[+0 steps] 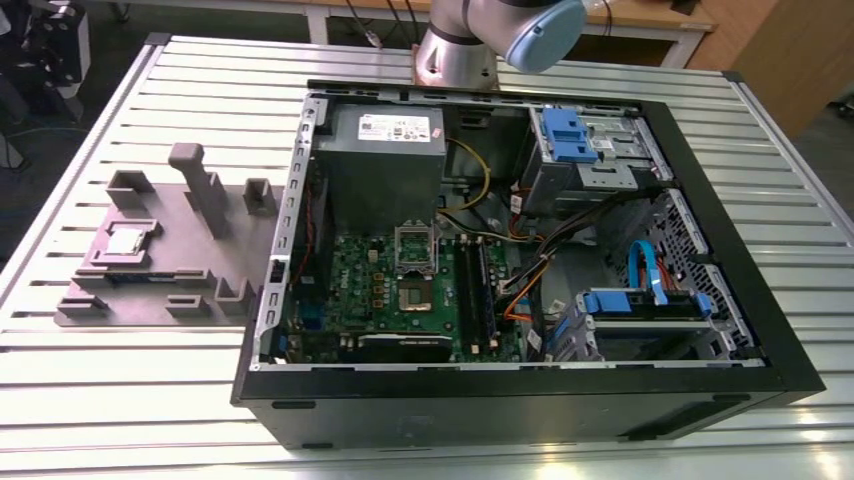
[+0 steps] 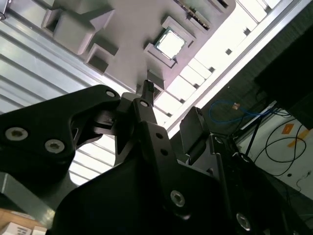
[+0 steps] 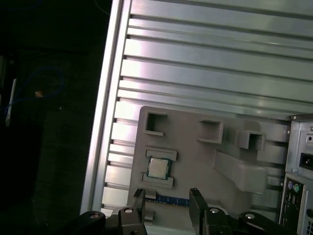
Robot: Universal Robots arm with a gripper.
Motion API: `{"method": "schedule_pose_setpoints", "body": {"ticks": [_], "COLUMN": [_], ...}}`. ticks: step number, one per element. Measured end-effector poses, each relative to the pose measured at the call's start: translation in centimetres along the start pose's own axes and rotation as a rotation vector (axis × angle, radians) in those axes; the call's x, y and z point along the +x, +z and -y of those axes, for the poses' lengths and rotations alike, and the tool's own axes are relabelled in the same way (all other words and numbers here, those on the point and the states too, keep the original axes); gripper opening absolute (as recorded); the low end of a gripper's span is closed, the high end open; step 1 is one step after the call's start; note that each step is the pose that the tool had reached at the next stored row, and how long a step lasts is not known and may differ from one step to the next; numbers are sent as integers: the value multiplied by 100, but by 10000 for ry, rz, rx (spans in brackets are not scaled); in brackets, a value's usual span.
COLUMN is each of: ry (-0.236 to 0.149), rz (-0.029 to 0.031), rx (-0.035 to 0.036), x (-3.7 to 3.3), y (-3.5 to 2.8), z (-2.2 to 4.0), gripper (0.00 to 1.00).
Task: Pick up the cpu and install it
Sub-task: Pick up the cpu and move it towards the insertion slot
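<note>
The cpu (image 1: 130, 240) is a small square chip with a shiny silver top. It lies flat in a recess of the grey fixture tray (image 1: 174, 285), at the exterior view's left of the computer case. Both wrist views look down on it from well above: the cpu (image 3: 157, 168) sits between two low tray ledges, and the cpu (image 2: 170, 44) shines bright. My gripper (image 3: 167, 198) hangs high over the tray near the chip, open, with nothing between its black fingers (image 3: 139, 197). In the second wrist view the gripper (image 2: 171, 105) also stands open.
The open computer case (image 1: 747, 300) lies on the slatted metal table (image 1: 120, 400), with its motherboard (image 1: 400, 290), a socket (image 1: 418, 293), a grey power supply (image 1: 384, 140) and blue drive bays (image 1: 641, 300). Upright posts (image 1: 200, 185) rise from the tray. The arm's base (image 1: 461, 45) stands behind the case.
</note>
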State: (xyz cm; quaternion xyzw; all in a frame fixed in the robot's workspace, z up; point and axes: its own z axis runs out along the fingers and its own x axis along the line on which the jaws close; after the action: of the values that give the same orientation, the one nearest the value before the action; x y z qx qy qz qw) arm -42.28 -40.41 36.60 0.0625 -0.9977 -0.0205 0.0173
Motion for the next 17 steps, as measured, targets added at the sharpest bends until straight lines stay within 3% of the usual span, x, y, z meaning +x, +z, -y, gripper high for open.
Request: {"method": "schedule_pose_setpoints", "body": {"ticks": [6, 17], "ry": [2, 1], "rz": [-120, -160], "rx": [-15, -23], "x": [0, -2], "y": [27, 96], "z": [5, 14], "gripper": [49, 49]}}
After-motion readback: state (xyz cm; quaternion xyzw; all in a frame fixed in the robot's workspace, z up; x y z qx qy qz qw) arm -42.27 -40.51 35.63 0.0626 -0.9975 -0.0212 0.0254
